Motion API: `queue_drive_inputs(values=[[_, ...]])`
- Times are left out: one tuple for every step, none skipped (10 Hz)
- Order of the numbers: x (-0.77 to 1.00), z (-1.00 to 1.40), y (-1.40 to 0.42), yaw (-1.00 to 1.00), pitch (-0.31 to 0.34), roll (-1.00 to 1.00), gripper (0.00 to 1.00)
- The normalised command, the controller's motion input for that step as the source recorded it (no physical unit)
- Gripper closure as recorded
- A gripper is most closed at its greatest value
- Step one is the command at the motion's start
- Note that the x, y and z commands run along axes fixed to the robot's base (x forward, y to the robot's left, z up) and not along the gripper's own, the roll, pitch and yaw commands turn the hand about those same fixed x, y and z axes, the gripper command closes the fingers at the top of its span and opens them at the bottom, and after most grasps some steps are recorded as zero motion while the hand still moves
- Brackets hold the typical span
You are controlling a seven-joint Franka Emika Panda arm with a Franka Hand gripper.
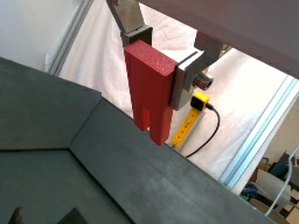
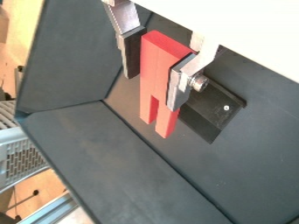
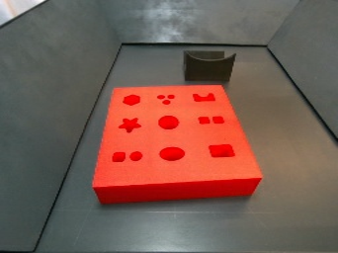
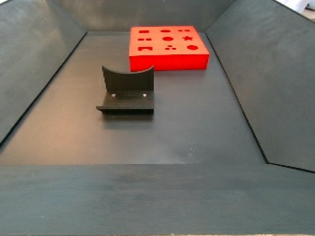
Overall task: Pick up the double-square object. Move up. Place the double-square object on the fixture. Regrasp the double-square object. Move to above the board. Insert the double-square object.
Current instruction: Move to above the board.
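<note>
- The peg [image 1: 149, 92] is tilted, clamped between the fingers [image 1: 131, 33] of the hand [image 2: 158, 63], clear of the counter [image 2: 128, 166] in both wrist views; pick-up and lift look done.
- The fixture [image 4: 125, 91] stands empty in both side views; placing and regrasping seem left, though I cannot be sure.
- The board [image 3: 172, 138] shows all cutouts open; insertion remains; the hand is out of both side views.

A robotics lab test cell is indicated by dark enclosure walls [image 4: 50, 83], white curtain [image 1: 100, 61], aluminium framing [image 1: 263, 131] and gripper [image 1: 163, 61].
</note>
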Motion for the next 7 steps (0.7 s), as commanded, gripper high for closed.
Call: queue_drive_inputs(values=[[0.03,0.36,-0.03,0.07,0.064,-0.04,1.00],[0.03,0.19,-0.02,0.06,0.070,-0.04,1.00],[-0.67,0.12,-1.00,-0.02,-0.061,-1.00,1.00],[-0.68,0.14,-1.00,-0.02,-0.074,-1.00,1.00],[-0.71,0.14,-1.00,-0.02,-0.089,-1.00,1.00],[-0.74,0.12,-1.00,-0.02,-0.104,-1.00,1.00],[-0.74,0.13,-1.00,-0.02,-0.111,-1.00,1.00]])
